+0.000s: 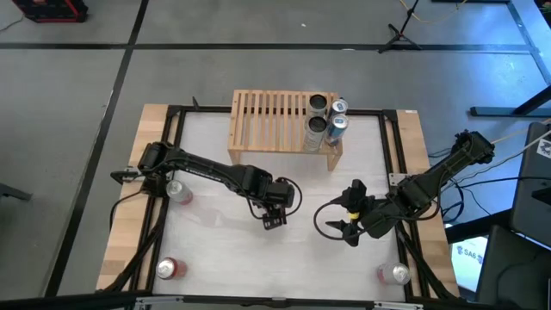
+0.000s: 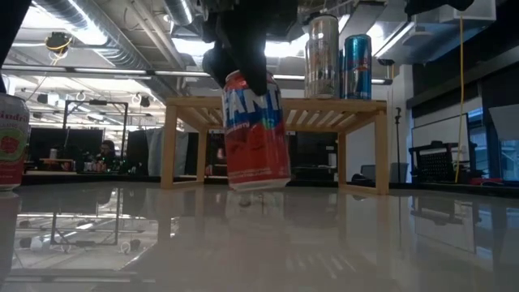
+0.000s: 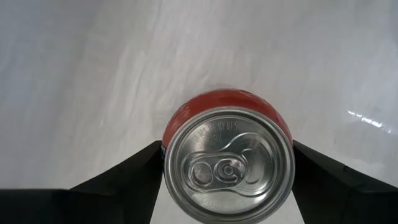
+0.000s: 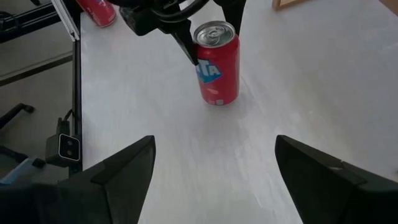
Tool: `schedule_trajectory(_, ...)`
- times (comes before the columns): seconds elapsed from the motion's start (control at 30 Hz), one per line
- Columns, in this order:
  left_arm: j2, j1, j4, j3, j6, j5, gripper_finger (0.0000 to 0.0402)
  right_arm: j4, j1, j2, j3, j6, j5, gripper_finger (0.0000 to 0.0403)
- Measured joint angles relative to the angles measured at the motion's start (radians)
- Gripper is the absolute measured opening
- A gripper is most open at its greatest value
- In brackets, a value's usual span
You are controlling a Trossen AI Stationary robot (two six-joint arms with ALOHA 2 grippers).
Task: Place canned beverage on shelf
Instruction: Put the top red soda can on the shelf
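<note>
The left end effector [image 4: 205,28] grips a red can [image 2: 256,130] upright over mid-counter [image 1: 215,245], seemingly just above it — setting the can down there is the step in hand. Next it must open and leave the can standing on the counter. The right end effector [image 1: 351,220] waits nearby, released — holding nothing.

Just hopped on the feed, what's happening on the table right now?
The left tool is closed around an upright red Fanta can near the middle of the table; in the low view the can looks just off the surface. The right tool waits open nearby, empty. Four cans already stand on the shelf at one end. Three more red cans wait near the table's edges, such as one in a corner.
</note>
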Motion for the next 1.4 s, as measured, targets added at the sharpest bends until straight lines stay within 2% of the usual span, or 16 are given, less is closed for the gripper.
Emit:
schedule_trajectory(0.3,0.000,0.000,0.000,0.000,0.004,-0.011,0.0288,-0.001,0.000,0.000,0.000,0.016,0.000,0.0319)
schedule_trajectory(0.57,0.000,0.003,0.003,0.001,-0.002,-0.007,0.0338,-0.002,0.000,0.000,0.000,0.016,-0.001,0.0319)
schedule_trajectory(0.67,0.000,0.005,0.003,0.001,-0.005,-0.010,0.0345,-0.002,0.000,0.000,0.000,0.013,0.000,0.0319)
schedule_trajectory(0.8,0.000,0.005,-0.003,0.008,-0.005,0.037,0.0346,-0.002,0.000,0.000,0.000,0.009,-0.001,0.0319)
schedule_trajectory(0.93,-0.013,-0.003,-0.030,0.068,-0.005,0.063,0.0347,0.003,0.000,0.000,0.000,0.017,-0.001,0.0319)
schedule_trajectory(1.07,-0.076,-0.029,-0.086,0.139,-0.017,-0.020,0.0347,0.041,0.000,0.000,0.000,0.017,-0.002,0.0319)
schedule_trajectory(1.2,-0.171,-0.082,-0.153,0.149,-0.046,-0.125,0.0347,0.102,0.000,0.006,0.000,-0.001,-0.007,0.0319)
schedule_trajectory(1.33,-0.290,-0.151,-0.177,0.084,-0.045,-0.078,0.0347,0.239,-0.005,0.053,0.001,-0.097,-0.009,0.0319)
schedule_trajectory(1.4,-0.351,-0.183,-0.187,0.029,-0.083,-0.099,0.0347,0.303,-0.026,0.090,0.011,-0.138,-0.025,0.0319)
